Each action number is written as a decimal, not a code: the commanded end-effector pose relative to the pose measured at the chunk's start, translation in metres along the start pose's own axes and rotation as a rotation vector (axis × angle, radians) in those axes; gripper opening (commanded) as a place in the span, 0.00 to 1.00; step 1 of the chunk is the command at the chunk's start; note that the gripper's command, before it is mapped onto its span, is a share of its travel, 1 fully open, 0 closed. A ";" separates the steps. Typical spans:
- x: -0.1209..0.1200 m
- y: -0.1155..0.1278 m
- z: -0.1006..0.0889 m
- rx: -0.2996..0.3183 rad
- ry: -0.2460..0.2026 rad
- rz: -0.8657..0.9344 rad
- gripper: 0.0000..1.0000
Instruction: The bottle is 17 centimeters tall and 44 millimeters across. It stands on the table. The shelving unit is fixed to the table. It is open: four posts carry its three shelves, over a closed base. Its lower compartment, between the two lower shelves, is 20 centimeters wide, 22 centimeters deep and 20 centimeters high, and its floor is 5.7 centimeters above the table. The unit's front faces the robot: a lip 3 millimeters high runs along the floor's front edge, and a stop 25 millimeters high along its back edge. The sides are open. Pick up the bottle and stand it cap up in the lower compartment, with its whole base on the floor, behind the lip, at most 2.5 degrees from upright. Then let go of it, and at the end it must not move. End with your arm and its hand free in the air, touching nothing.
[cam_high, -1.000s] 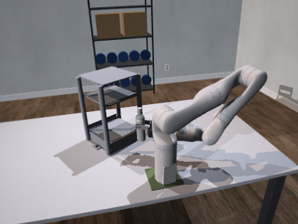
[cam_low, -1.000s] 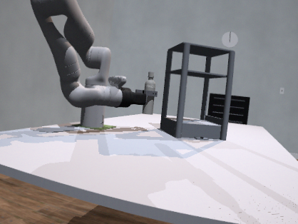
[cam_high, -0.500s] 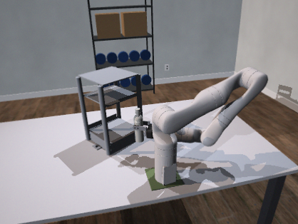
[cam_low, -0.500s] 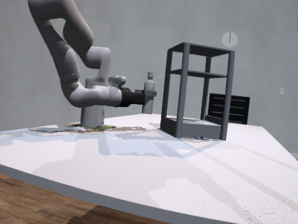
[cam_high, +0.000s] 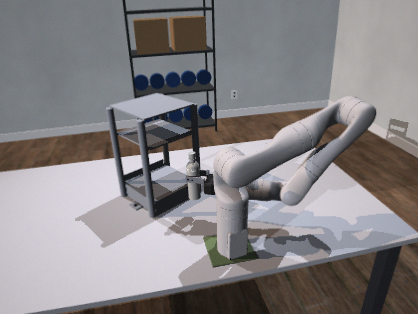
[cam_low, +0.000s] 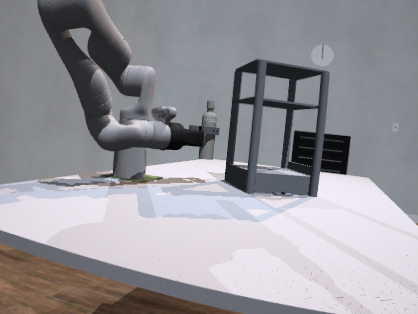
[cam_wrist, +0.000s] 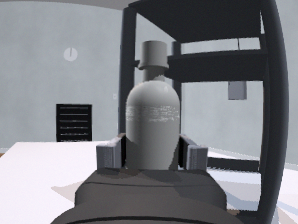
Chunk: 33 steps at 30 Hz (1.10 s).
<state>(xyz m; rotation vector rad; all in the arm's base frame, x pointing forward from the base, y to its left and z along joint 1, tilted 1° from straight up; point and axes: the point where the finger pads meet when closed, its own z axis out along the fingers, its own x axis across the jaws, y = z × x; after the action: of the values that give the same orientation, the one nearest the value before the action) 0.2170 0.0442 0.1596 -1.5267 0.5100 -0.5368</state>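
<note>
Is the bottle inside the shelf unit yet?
Not yet. The bottle stands upright, cap up, gripped in the fingers outside the shelf unit.
</note>
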 end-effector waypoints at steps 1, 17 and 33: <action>0.000 -0.001 0.000 0.002 0.000 0.001 0.00; -0.001 -0.001 0.001 0.002 0.000 0.001 0.00; 0.003 -0.001 0.008 0.002 0.000 0.001 0.00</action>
<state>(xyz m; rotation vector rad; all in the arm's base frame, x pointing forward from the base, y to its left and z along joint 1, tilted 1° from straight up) 0.2234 0.0464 0.1593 -1.5269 0.5143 -0.5394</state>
